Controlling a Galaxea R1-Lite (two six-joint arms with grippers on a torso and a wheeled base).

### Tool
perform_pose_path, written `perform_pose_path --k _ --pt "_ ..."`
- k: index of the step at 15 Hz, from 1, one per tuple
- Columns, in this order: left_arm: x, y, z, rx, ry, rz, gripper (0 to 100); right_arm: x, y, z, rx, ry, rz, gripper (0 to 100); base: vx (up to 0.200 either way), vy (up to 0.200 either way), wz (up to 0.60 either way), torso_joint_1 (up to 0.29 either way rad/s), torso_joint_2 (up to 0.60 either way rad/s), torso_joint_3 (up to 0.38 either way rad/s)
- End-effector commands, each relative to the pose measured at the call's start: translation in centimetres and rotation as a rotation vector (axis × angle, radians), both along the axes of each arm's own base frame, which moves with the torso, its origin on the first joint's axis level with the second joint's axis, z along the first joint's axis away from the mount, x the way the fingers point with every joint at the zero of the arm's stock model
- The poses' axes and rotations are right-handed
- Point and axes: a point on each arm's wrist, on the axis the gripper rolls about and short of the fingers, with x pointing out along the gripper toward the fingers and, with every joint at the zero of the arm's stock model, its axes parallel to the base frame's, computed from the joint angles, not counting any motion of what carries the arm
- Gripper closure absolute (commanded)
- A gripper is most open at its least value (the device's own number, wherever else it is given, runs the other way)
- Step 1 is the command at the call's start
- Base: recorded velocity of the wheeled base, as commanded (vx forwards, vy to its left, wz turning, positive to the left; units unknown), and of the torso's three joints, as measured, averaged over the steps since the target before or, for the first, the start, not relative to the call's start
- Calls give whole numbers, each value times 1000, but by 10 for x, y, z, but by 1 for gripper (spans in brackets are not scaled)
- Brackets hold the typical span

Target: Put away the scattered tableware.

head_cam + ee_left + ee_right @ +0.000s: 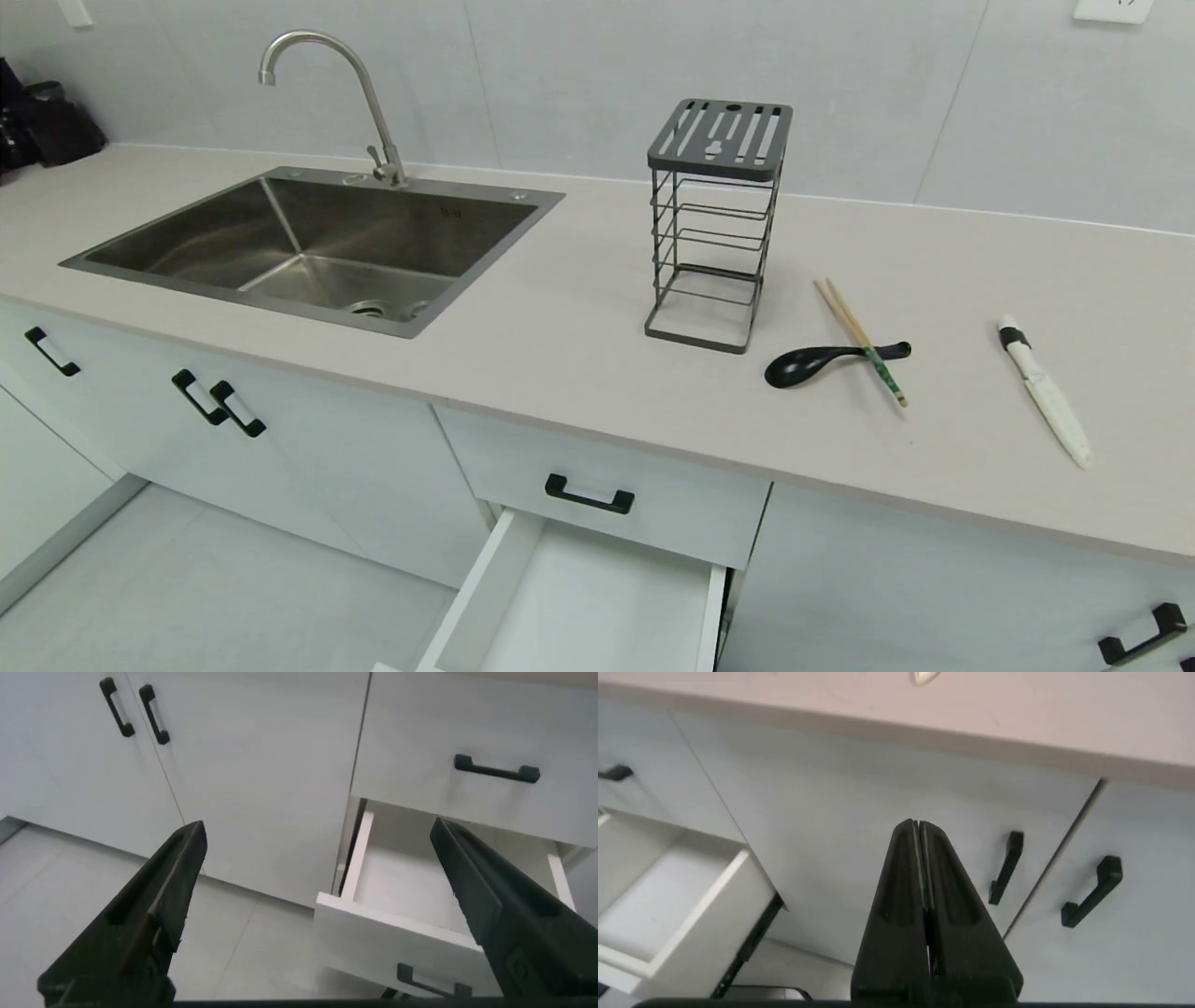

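On the beige counter (pixel 579 336) lie a black spoon (pixel 810 362), a pair of wooden chopsticks (pixel 861 338) resting across the spoon's handle, and a white knife with a black band (pixel 1044 390) farther right. A dark wire rack (pixel 714 224) stands upright just left of them. Below the counter, an open white drawer (pixel 579 607) is pulled out and has nothing in it. My left gripper (pixel 318 859) is open, low in front of the cabinets, facing the open drawer (pixel 411 905). My right gripper (pixel 922 835) is shut on nothing, below the counter edge facing the cabinet doors.
A steel sink (pixel 308 247) with a curved tap (pixel 350 84) takes up the counter's left part. Cabinet doors with black handles (pixel 219 401) run below; another drawer front (pixel 590 493) sits above the open one. Black handles (pixel 1092 891) are in front of the right gripper.
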Motion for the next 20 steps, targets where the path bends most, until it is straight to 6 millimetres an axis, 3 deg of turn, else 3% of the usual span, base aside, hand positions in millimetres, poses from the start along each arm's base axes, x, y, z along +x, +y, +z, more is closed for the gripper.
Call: perform_pose_path --k 1,11,16,17,20 --pt "0 0 0 0 0 1 0 0 0 0 0 1 0 100 0 0 0 300 -510 -251" --pt "0 0 0 0 1 1 0 0 0 0 1 1 -3 100 0 0 0 281 -534 -256" --pt "0 0 0 0 1 1 0 0 0 0 -2 2 -3 100 0 0 0 59 -107 -52" --pt "0 0 0 0 1 1 0 0 0 0 -5 2 -3 0 0 0 0 0 0 0" --pt "0 0 0 0 1 1 0 0 0 0 -5 2 0 0 0 0 0 0 0 0"
